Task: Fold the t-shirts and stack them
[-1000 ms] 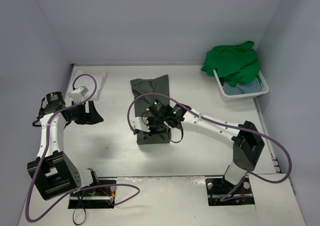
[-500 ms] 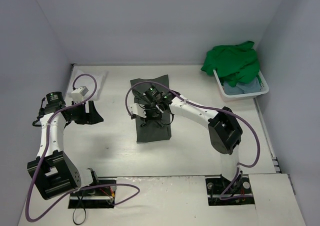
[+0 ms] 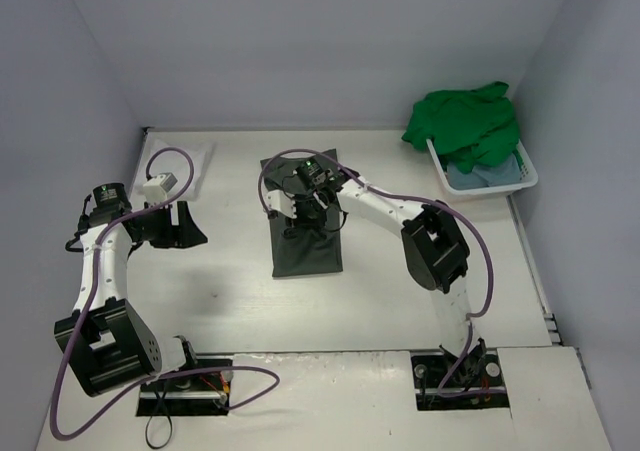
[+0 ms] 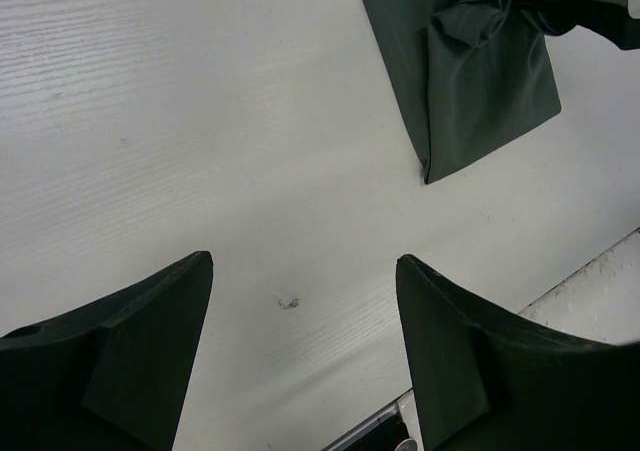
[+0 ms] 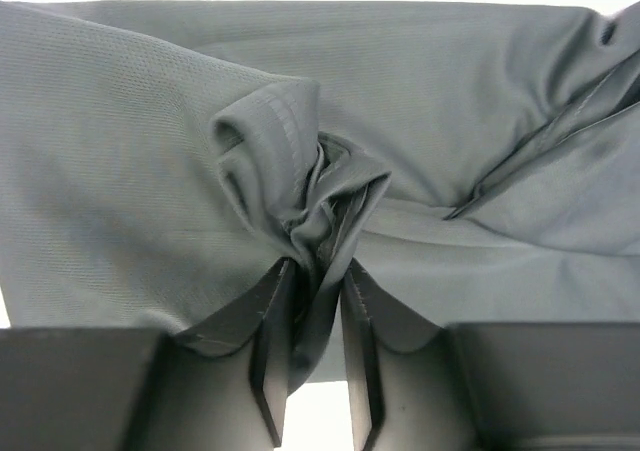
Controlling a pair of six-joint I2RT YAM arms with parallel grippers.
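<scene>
Left of the basket (image 3: 527, 178), your right gripper (image 5: 315, 271) is pinching a bunched fold of the dark shirt (image 3: 308, 253), which lies on the surface (image 3: 220, 291). Farther left, your left gripper (image 4: 305, 261) hangs spread wide. A green shirt (image 3: 465, 121) is heaped on the basket.

i see my left arm (image 3: 93, 271) and right arm (image 3: 385, 203) as white links with chunky black joints. a purple cable (image 3: 60, 391) loops off each, the left one trailing toward 7 o'clock. a green light (image 3: 311, 168) glows on the right wrist. the fingers (image 4: 130, 371) are matte black wedges.
</scene>
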